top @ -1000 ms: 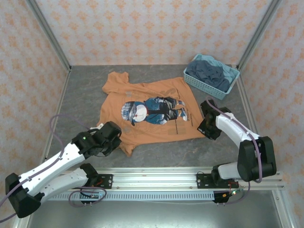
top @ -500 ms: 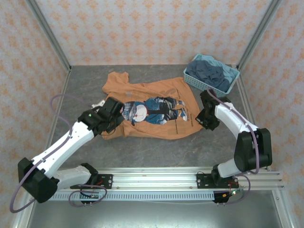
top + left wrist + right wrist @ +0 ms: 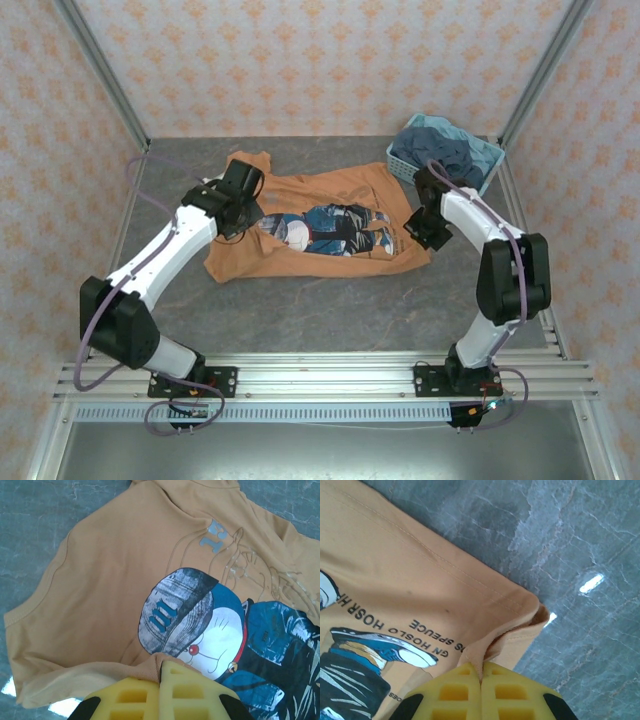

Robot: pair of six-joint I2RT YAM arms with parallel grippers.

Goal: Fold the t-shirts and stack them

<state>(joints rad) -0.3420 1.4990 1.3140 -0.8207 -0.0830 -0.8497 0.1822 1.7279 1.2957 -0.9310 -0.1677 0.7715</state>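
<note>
Orange-tan t-shirt (image 3: 330, 190) has been folded backward; your left gripper (image 3: 161, 666) and right gripper (image 3: 481, 670) stay clamped on its cloth. The basket (image 3: 398, 162) in the table's (image 3: 330, 310) back-right corner holds navy t-shirts (image 3: 455, 155).

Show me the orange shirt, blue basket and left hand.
orange shirt (image 3: 335, 192), top view, plain cloth near far edge
blue basket (image 3: 398, 162), top view, front lattice wall
left hand (image 3: 161, 670), left wrist view, between the fingertips

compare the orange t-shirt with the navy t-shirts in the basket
The orange t-shirt lies mostly flat on the table; the navy t-shirts sit bunched in the basket. The orange t-shirt carries a cartoon print; the navy t-shirts look plain. Both are soft cloth.
</note>
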